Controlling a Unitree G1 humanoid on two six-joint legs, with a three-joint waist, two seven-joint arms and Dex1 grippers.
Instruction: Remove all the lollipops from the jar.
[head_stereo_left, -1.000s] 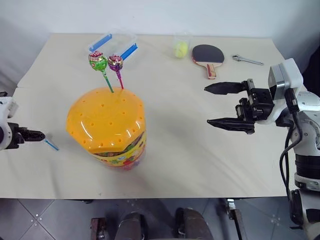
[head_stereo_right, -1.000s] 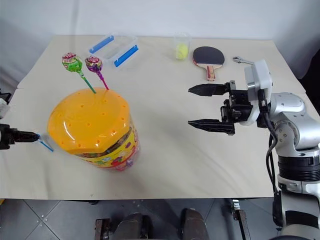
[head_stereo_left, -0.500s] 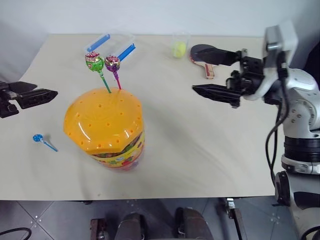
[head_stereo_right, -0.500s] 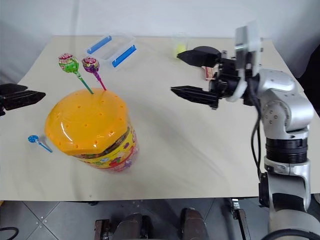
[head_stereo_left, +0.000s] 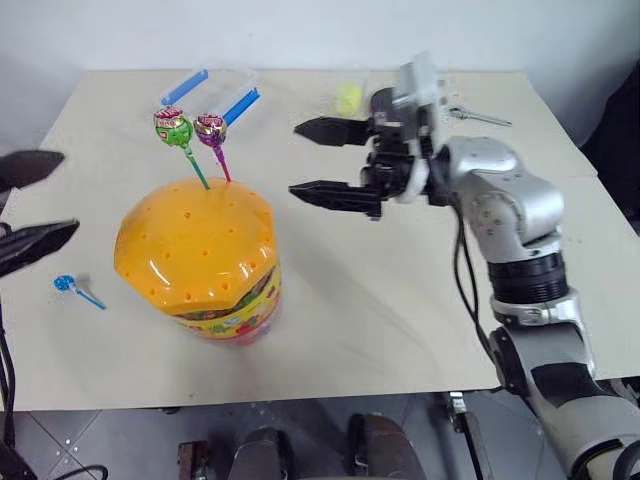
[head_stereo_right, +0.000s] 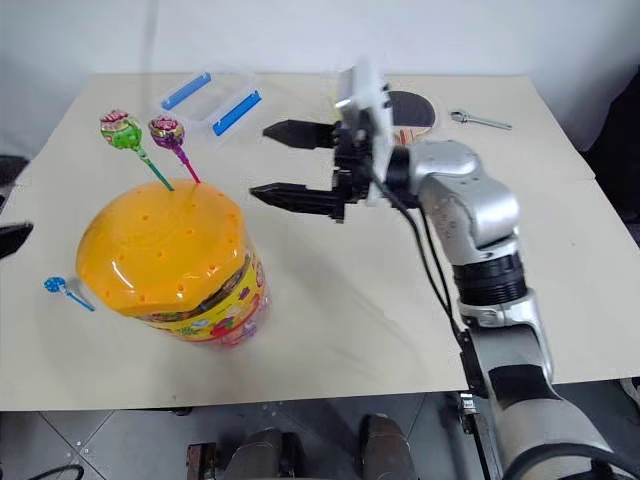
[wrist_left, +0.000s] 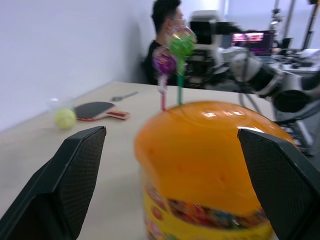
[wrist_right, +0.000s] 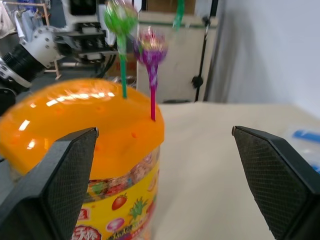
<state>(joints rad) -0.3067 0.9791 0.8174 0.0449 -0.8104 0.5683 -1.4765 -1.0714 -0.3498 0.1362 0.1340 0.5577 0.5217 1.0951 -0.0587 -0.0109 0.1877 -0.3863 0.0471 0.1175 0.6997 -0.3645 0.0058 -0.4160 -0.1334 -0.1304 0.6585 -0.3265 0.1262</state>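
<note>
The jar (head_stereo_left: 200, 270), a clear tub with an orange holed lid (head_stereo_left: 190, 235), stands at the table's front left. A green lollipop (head_stereo_left: 171, 127) and a purple lollipop (head_stereo_left: 210, 130) stick up from the lid's far edge. Another lollipop (head_stereo_left: 68, 285) with a blue stick lies on the table left of the jar. My right gripper (head_stereo_left: 295, 158) hangs open and level, pointing left, a short way right of the two upright lollipops. My left gripper (head_stereo_left: 68, 193) is open at the left edge, above the lying lollipop, facing the jar (wrist_left: 200, 165).
At the table's far side are a clear box with blue clips (head_stereo_left: 215, 90), a yellow-green ball (head_stereo_left: 349, 98), a table-tennis paddle (head_stereo_right: 410, 105) and a wrench (head_stereo_left: 480, 118). A person (wrist_left: 165, 30) sits in the background beyond the table.
My left gripper let go of the blue-stick lollipop on the table, opened, rose and turned toward the jar. My right gripper swung left, open, toward the upright lollipops.
</note>
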